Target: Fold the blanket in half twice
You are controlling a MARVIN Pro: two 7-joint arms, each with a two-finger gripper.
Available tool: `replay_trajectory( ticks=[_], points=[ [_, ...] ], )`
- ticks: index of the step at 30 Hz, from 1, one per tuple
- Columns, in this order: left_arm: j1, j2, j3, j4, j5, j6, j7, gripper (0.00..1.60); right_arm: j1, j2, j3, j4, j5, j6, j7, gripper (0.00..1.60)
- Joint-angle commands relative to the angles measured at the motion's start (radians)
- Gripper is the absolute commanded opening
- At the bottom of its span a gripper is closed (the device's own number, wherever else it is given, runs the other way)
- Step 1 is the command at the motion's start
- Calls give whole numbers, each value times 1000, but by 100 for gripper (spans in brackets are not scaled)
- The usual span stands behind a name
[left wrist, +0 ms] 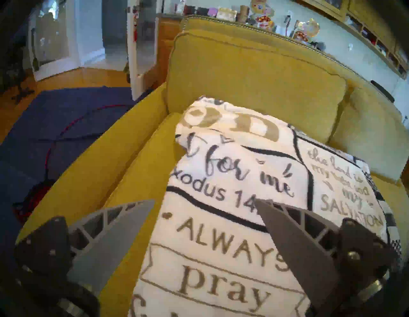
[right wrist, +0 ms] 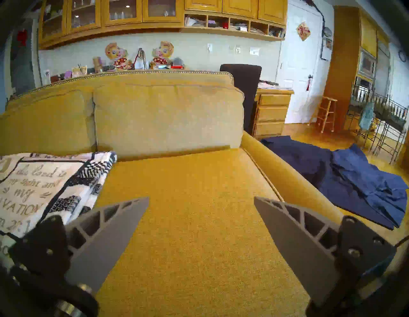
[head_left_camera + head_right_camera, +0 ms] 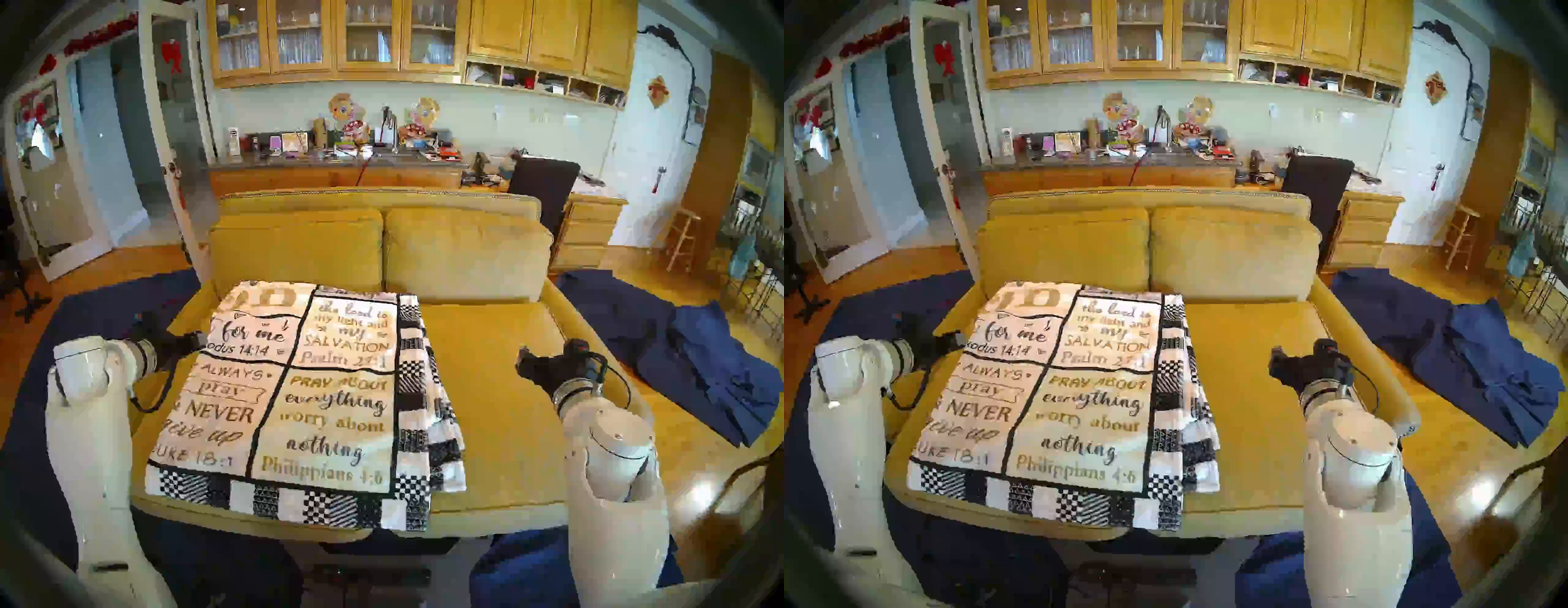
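Observation:
The blanket [image 3: 305, 399] [image 3: 1059, 403] is a white fleece with gold and grey lettering and a black-and-white patchwork border. It lies folded in a layered rectangle on the left half of the yellow couch seat [image 3: 500, 407]. My left gripper [image 3: 199, 339] [image 1: 204, 201] hovers open at the blanket's [image 1: 221, 221] left edge, one finger over the seat, the other over the cloth, holding nothing. My right gripper [image 3: 526, 365] [image 2: 201, 199] is open over the bare right seat half [image 2: 199, 221], apart from the blanket [image 2: 44, 183].
Yellow back cushions [image 3: 466, 250] stand behind the seat. The couch has low arms on both sides [image 2: 287, 177]. A crumpled navy cloth [image 3: 700, 365] lies on the floor to the right, a navy rug [image 1: 55, 124] to the left. A cluttered counter [image 3: 339, 153] runs behind.

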Motion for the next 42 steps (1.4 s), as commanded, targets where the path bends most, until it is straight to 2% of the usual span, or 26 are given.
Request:
replay_trajectory(
  ticks=[1, 2, 6, 7, 8, 9, 14, 16, 23, 34, 42],
  points=[
    [-102, 78, 4, 81, -33, -3, -12, 160, 19, 2, -2, -28, 1, -8, 1, 160],
    [-126, 76, 3, 105, -38, -3, -16, 160, 19, 2, -2, -28, 1, -8, 1, 160],
    [-144, 93, 11, 159, -60, -3, -29, 160, 19, 2, -2, -28, 1, -8, 1, 160],
    [-173, 90, 15, 185, -62, -3, -30, 160, 19, 2, -2, -28, 1, -9, 1, 160],
    [-149, 100, 21, 183, -71, -3, -34, 160, 19, 2, -2, -28, 1, -9, 1, 160],
    [-180, 95, 24, 208, -71, -3, -33, 160, 19, 2, -2, -29, 1, -9, 1, 160],
    [-191, 108, 41, 252, -86, -3, -34, 160, 19, 2, -2, -29, 0, -9, 2, 160],
    [-219, 115, 55, 299, -94, -3, -32, 160, 19, 2, -2, -29, 0, -9, 2, 160],
    [-258, 135, 79, 366, -102, -3, -19, 160, 20, 2, -2, -30, 0, -9, 2, 160],
    [-337, 167, 114, 477, -108, -3, 51, 160, 20, 1, -2, -32, 0, -9, 3, 160],
    [-394, 160, 147, 571, -121, -3, 102, 160, 20, 1, -2, -33, 0, -9, 4, 160]
  ],
)
